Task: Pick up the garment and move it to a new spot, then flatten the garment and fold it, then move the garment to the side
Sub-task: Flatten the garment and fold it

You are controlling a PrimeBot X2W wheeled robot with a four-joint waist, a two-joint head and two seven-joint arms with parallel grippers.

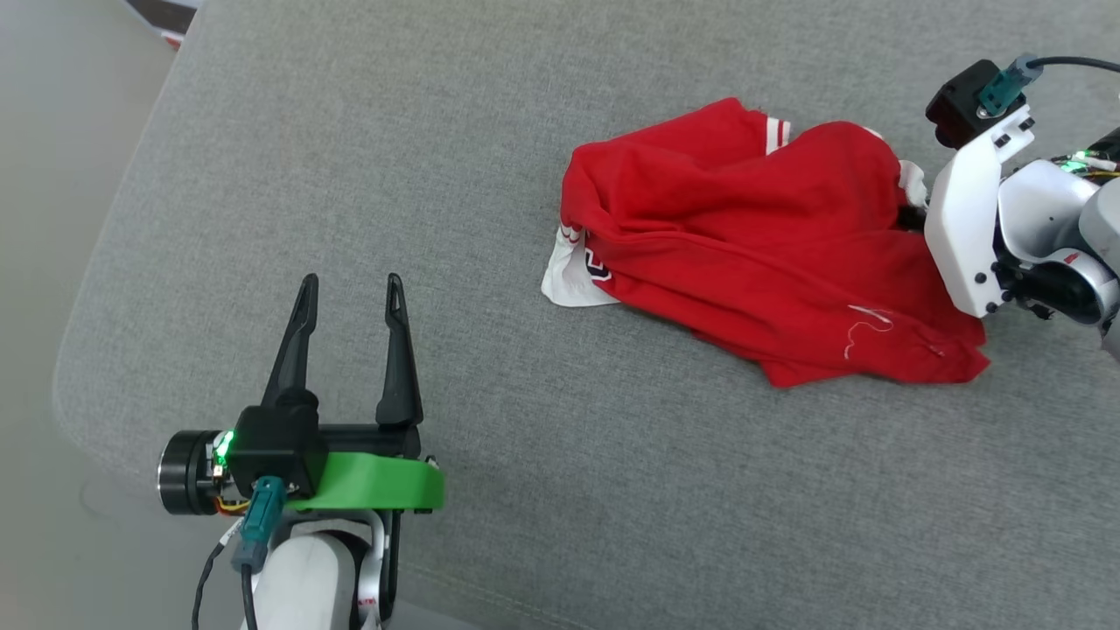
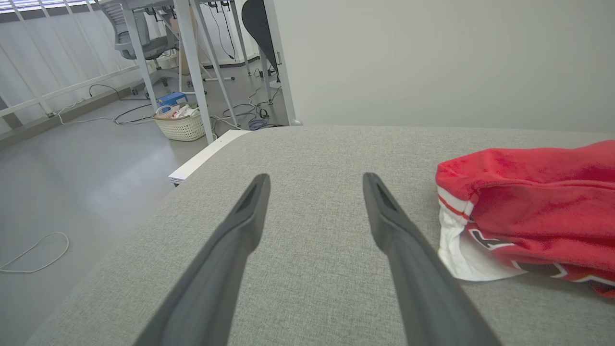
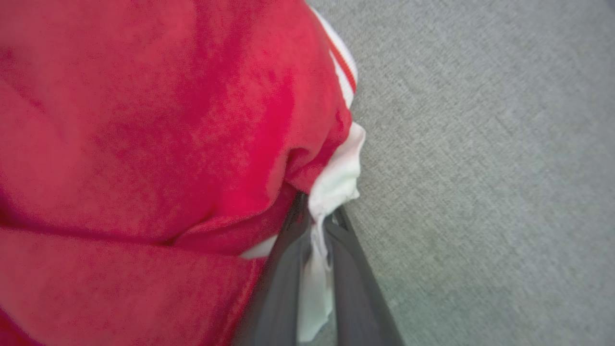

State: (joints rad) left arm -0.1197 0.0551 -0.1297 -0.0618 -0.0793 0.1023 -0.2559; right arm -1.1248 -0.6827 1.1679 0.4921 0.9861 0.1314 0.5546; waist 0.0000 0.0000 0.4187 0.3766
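Here lies one crumpled garment point(image 1: 752, 254), sleeve pinched in the right pincer point(image 3: 317, 214).

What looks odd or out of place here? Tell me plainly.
The garment lies bunched in a heap, not flat. A loose white thread squiggles over its red cloth near the lower right corner in the head view, perhaps a pulled stitch.

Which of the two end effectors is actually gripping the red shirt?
The right end effector: its dark fingers are shut on a white fold at the shirt's edge. The left end effector stands open over bare grey cushion.
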